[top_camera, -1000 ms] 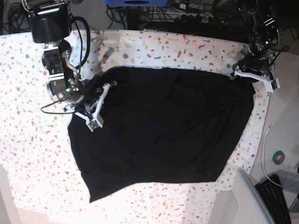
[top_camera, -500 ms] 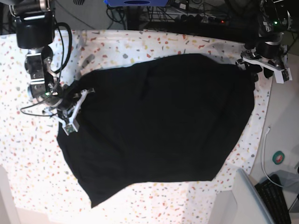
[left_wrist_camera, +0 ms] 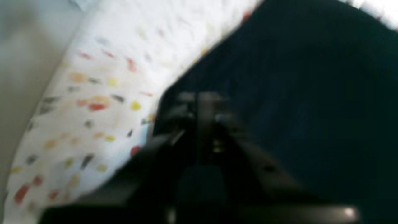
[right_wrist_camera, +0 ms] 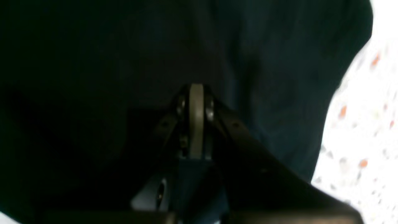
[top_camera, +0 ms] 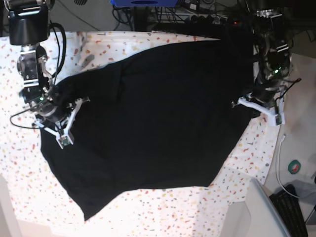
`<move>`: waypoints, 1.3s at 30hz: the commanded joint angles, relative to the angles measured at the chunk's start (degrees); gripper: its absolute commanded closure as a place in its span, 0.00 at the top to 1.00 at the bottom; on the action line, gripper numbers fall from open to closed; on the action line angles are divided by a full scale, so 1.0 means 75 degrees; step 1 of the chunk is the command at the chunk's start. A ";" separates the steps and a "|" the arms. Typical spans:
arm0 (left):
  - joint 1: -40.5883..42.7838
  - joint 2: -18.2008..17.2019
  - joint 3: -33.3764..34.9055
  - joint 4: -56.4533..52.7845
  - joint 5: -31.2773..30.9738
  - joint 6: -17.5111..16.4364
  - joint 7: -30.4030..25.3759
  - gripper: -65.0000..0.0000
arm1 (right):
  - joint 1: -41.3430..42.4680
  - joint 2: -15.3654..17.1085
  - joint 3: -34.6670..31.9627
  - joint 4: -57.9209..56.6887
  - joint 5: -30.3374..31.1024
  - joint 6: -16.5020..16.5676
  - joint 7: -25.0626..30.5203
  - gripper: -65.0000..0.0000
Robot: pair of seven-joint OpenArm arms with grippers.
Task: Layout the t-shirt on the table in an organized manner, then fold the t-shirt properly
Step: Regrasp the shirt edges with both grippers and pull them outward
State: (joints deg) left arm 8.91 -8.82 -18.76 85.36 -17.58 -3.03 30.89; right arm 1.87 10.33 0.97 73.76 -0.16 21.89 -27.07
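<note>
A: Status, from the left?

B: Right gripper (top_camera: 63,129), jaws pinching the t-shirt (top_camera: 148,118) at its left edge. Shirt lies spread but skewed across the tabletop (top_camera: 148,217). Left gripper (top_camera: 256,106), jaws nearly closed at the shirt's right edge; whether they hold cloth, I cannot tell.

A: Progress?

B: Layout underway; no fold yet, in my judgement.

Matt black cloth t-shirt (top_camera: 158,118)

View is heavily blurred. The left gripper (left_wrist_camera: 202,105) is showing nearly closed jaws at the edge of the black t-shirt (left_wrist_camera: 304,93), which is lying over the flecked table (left_wrist_camera: 93,93).
</note>
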 commanded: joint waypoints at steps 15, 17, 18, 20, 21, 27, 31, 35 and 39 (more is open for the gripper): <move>-0.3573 0.0021 0.1640 -0.5163 0.1823 -0.0001 -0.1242 0.00 | 0.1374 0.0047 0.0017 -0.3522 -0.0007 -0.0018 0.1341 0.00; -0.4206 0.0021 0.1781 -0.6054 0.1846 -0.0001 -0.1664 0.00 | 0.1726 0.0035 0.0005 -0.3967 -0.0007 -0.0018 0.1517 0.00; -0.4475 0.0021 0.1816 -0.6406 0.1823 -0.0001 -0.1886 0.00 | 0.1937 -0.0023 0.0017 -0.4155 -0.0007 -0.0018 0.1587 0.00; -0.5085 0.0068 0.1816 -0.7133 0.1823 -0.0001 -0.2355 0.00 | 0.2277 -0.0058 0.0017 -0.4460 -0.0007 -0.0018 0.1751 0.00; -0.5331 0.0139 0.1816 -0.7379 0.1823 -0.0001 -0.2543 0.00 | 0.2371 -0.0047 0.0017 -0.4495 -0.0007 -0.0018 0.1822 0.00; -0.6281 0.0396 0.1758 -0.7918 0.1811 -0.0001 -0.3105 0.00 | 0.2781 -0.0011 0.0017 -0.4495 -0.0007 -0.0018 0.1986 0.00; -0.6339 0.0455 0.1722 -0.7402 0.1788 -0.0001 -0.2836 0.00 | 0.2359 0.0082 0.0251 -0.3206 -0.0007 -0.0018 0.1904 0.00; -0.5249 0.0080 0.1441 -0.5527 0.0897 -0.0036 -0.2015 0.00 | 0.1046 -0.0035 0.0673 -0.0334 0.0016 -0.0018 0.1365 0.00; -0.3995 -0.0319 0.1195 -0.3452 -0.0392 -0.0048 -0.1078 0.00 | 0.0226 -0.0293 0.0662 0.1284 -0.0007 -0.0018 0.0521 0.00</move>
State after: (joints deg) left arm -18.72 -11.25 -9.91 58.41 -19.99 -2.26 24.21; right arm 2.17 7.44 5.58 82.48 -0.47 21.82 -24.69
